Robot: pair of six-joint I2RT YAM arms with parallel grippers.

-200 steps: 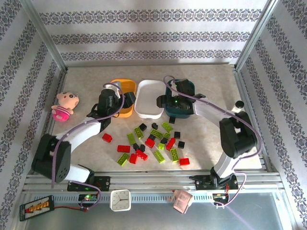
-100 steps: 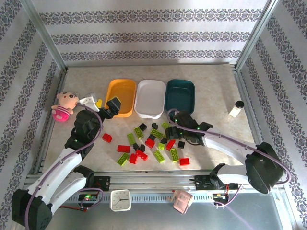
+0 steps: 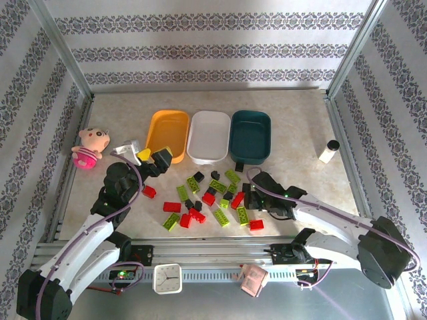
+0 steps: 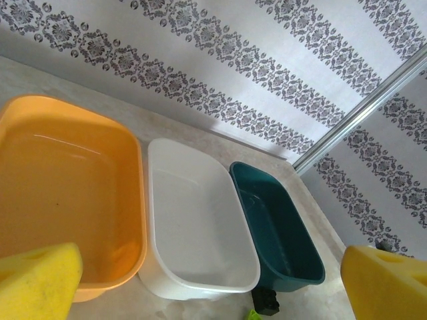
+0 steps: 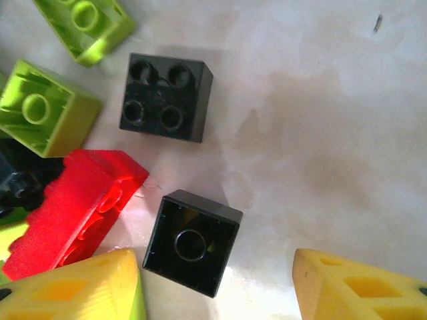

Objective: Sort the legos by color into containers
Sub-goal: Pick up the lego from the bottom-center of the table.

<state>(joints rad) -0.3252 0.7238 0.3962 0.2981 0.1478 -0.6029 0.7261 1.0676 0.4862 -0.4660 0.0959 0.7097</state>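
Both arms have come back from the trays since a second ago, and the right one has dropped down to the bricks

From above, we see the left gripper (image 3: 155, 159) with its fingers spread and nothing between them, the orange tray (image 3: 167, 133) just ahead. The white tray (image 3: 209, 137) and teal tray (image 3: 250, 135) lie beside it, all three bare. The right gripper (image 3: 245, 195) sits at the right edge of the legos (image 3: 207, 200), which are scattered on the table (image 3: 300, 127)

On the left wrist, the two yellow fingers (image 4: 37, 280) stand far apart and hold nothing. Ahead of them we find the three trays side by side

On the right wrist, the fingers (image 5: 360, 287) are partly closed and closing. A small black brick (image 5: 193, 242) lies just ahead of the gap, closer to one finger, and nothing grips it. A red brick (image 5: 73, 213) lies just ahead of that same finger. Farther ahead we see another black brick (image 5: 165, 97) and two green bricks (image 5: 43, 107)
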